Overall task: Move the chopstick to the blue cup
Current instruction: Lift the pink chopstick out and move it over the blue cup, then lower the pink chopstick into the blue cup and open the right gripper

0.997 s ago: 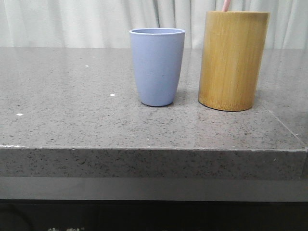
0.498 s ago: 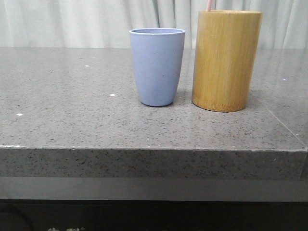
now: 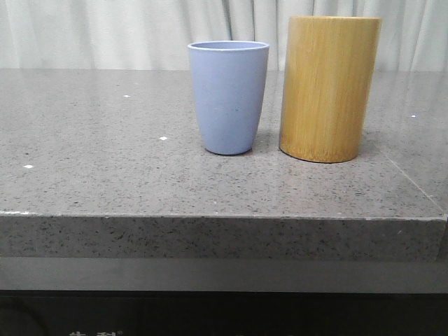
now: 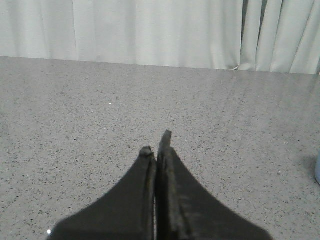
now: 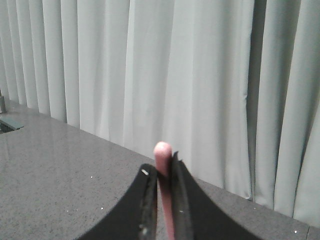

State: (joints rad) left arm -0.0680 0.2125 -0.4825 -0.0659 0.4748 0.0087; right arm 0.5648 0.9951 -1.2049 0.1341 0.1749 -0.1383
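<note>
The blue cup [image 3: 228, 96] stands upright on the grey stone table, just left of the taller yellow-brown bamboo holder [image 3: 329, 89]. No gripper shows in the front view, and no chopstick shows above the holder there. In the right wrist view my right gripper [image 5: 162, 172] is shut on a pale pink chopstick [image 5: 164, 190], whose rounded tip pokes up between the fingers. In the left wrist view my left gripper [image 4: 156, 147] is shut and empty above the table. A sliver of the blue cup [image 4: 317, 170] shows at that view's edge.
The grey speckled table [image 3: 105, 168] has its front edge near the camera. A seam [image 3: 413, 183] runs across its right part. Pale curtains [image 3: 105, 31] hang behind.
The bamboo holder shifted a little to the left early on, then stayed. The pink chopstick tip above its rim moved left and has gone from the front view.
</note>
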